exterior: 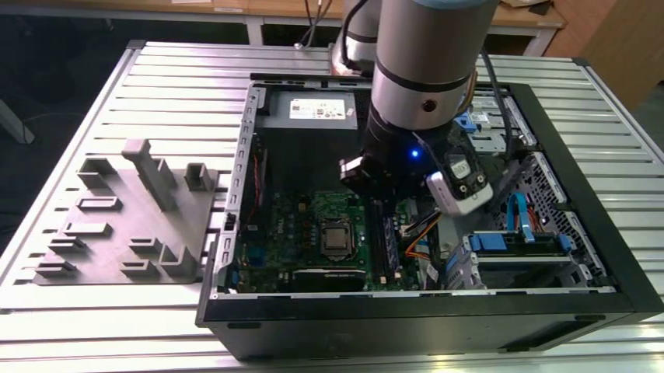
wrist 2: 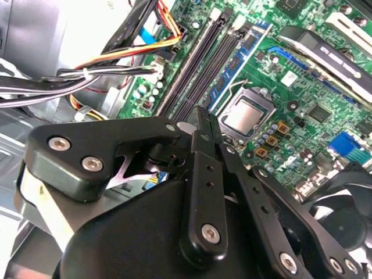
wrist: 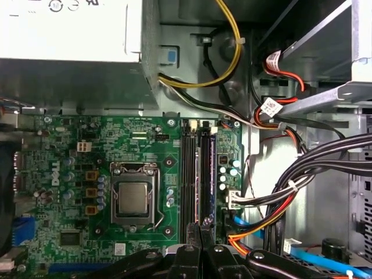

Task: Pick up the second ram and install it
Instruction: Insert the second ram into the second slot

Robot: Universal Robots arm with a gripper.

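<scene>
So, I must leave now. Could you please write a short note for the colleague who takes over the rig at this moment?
Hand: fingers shut together, low inside the open computer case, with the tips over one end of the memory slots.
Ram: a dark stick stands in a slot beside the processor socket, just below the hand. It is probably the second ram, but this is not certain.
Done: the stick appears to be picked up and placed in its slot.
Left: it does not show whether the stick is pressed fully home.
Grey parts holder: on the table, at the exterior view's left of the case.
</scene>
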